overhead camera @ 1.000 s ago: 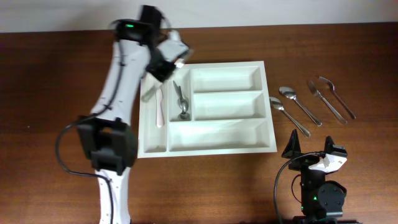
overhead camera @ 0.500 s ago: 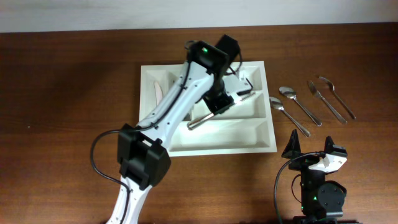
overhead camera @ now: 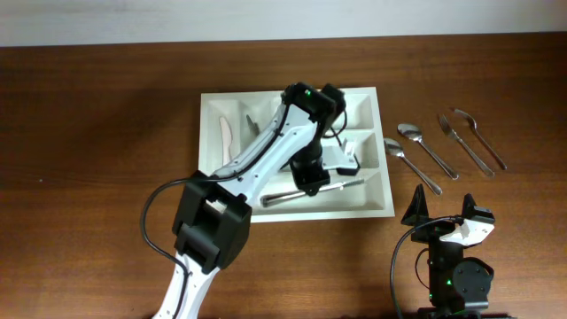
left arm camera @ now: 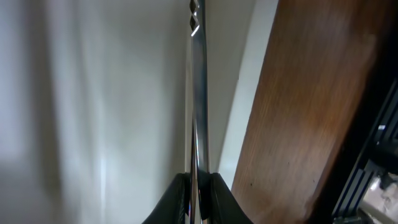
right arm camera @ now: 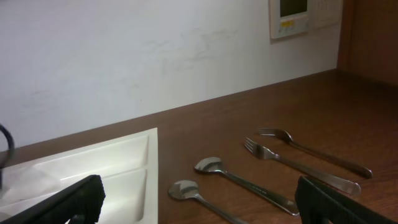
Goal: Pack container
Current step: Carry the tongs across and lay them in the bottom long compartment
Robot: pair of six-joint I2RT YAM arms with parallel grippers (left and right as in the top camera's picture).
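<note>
Left gripper (left arm camera: pixel 198 184) shifted to cutlery tray's (overhead camera: pixel 376 202) front compartment, clamped on a probable knife (overhead camera: pixel 283 197), right gripper (overhead camera: pixel 441 217) spread wide

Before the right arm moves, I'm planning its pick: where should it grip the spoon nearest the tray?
Probably mid-handle on the spoon, from straight above, closing across it: it lies flat, and the thin handle runs diagonally with table showing either side.

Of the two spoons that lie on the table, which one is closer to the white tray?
The spoon nearer the robot: its bowl lies just beside the tray's right rim. The other spoon lies farther right.
</note>
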